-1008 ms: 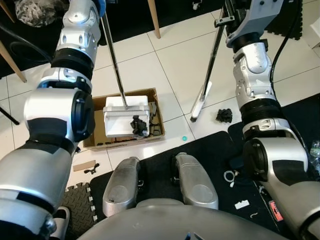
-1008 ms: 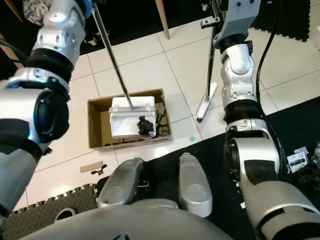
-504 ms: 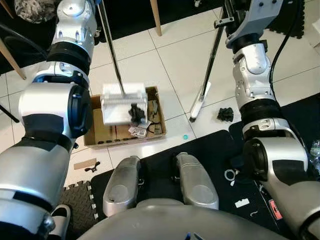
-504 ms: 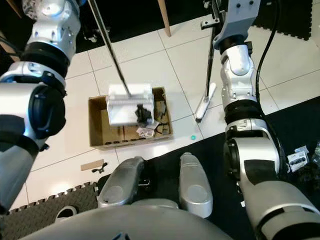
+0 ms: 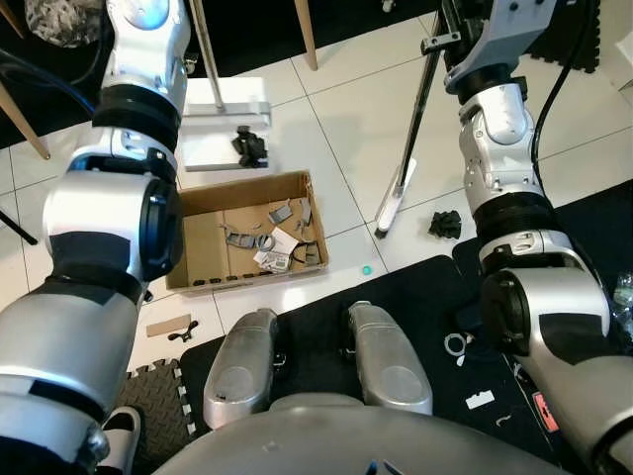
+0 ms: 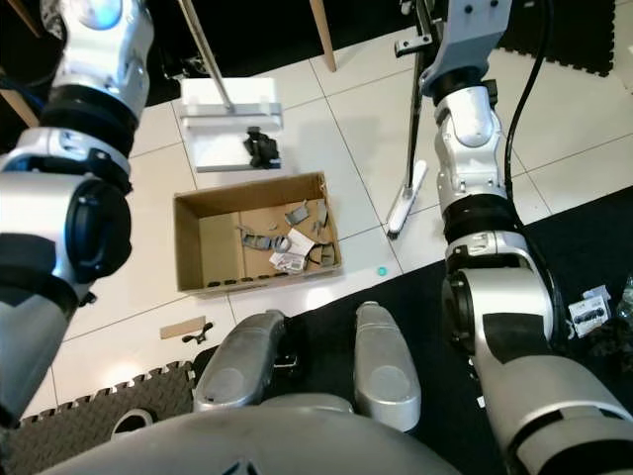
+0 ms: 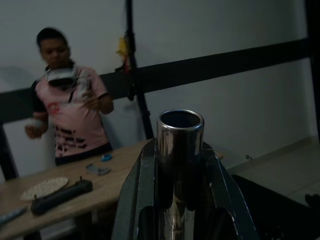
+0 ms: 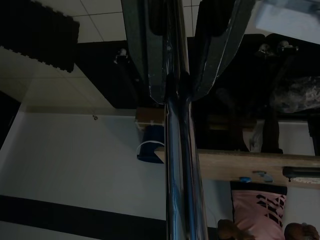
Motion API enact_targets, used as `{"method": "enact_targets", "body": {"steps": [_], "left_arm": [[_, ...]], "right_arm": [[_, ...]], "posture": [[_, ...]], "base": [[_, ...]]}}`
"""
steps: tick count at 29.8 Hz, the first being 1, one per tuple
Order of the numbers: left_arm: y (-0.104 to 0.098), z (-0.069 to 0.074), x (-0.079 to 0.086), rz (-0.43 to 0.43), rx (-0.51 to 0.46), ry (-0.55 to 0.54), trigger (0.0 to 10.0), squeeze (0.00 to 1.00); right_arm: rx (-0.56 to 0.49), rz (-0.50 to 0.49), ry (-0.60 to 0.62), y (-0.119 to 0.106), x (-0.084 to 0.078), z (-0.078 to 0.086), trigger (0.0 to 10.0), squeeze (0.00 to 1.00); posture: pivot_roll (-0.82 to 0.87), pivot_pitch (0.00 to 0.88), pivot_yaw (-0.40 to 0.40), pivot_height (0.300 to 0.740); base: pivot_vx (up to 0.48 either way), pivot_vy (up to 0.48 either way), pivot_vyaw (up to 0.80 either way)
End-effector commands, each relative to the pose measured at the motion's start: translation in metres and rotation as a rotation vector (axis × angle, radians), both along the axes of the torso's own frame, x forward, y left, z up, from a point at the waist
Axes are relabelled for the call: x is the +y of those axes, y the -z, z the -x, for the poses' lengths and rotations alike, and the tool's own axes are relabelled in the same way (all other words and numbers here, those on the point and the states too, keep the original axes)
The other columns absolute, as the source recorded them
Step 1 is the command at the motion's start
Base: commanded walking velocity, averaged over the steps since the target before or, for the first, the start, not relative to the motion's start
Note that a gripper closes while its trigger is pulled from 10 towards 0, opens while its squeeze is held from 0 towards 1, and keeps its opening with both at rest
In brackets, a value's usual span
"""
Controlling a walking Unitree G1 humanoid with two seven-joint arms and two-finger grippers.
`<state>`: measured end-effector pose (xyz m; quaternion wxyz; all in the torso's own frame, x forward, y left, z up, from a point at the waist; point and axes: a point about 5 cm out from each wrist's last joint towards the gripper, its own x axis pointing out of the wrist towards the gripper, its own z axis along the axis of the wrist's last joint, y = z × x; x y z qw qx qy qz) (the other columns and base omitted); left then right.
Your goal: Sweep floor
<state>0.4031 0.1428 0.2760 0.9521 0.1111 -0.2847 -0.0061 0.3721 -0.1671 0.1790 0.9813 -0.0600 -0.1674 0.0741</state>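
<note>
The left hand (image 7: 180,170) pinches the metal pole of the white dustpan (image 5: 226,124), which is held above the floor tiles beyond the far edge of the cardboard box (image 5: 247,236), black debris (image 5: 248,146) on it. The right hand (image 8: 180,75) is clamped on the broom handle (image 5: 420,99); the broom head (image 5: 396,201) touches the floor right of the box, near another black clump (image 5: 444,227).

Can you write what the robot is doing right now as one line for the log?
left gripper: shut on dustpan handle | dustpan: beyond box | right gripper: shut on broom handle
</note>
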Motion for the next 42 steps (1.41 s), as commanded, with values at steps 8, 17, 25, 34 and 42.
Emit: {"method": "enact_targets", "body": {"steps": [8, 17, 25, 34, 42], "left_arm": [[-0.013, 0.007, -0.006, -0.069, -0.122, 0.003, 10.0, 0.00], [-0.005, 0.007, -0.018, -0.069, -0.074, 0.087, 10.0, 0.00], [-0.014, 0.003, -0.009, 0.048, -0.063, 0.072, 10.0, 0.00], [-0.008, 0.002, -0.015, 0.035, -0.022, 0.107, 10.0, 0.00], [-0.007, 0.005, -0.019, -0.009, -0.051, 0.112, 10.0, 0.00]], "right_arm": [[-0.049, 0.007, -0.006, -0.009, 0.002, -0.001, 10.0, 0.00], [-0.045, 0.004, -0.004, -0.008, 0.002, -0.001, 10.0, 0.00], [-0.044, 0.004, -0.006, -0.008, 0.003, -0.002, 10.0, 0.00], [-0.045, 0.003, -0.004, -0.008, 0.003, -0.002, 10.0, 0.00], [-0.044, 0.003, -0.003, -0.008, 0.003, -0.002, 10.0, 0.00]], "posture": [[-0.05, 0.029, 0.050, 0.740], [-0.04, 0.029, 0.049, 0.740], [-0.04, 0.028, 0.048, 0.740], [-0.04, 0.029, 0.050, 0.740], [-0.04, 0.029, 0.048, 0.740]], "base": [[0.000, 0.000, 0.00], [0.000, 0.000, 0.00], [0.000, 0.000, 0.00], [0.000, 0.000, 0.00], [0.000, 0.000, 0.00]]}}
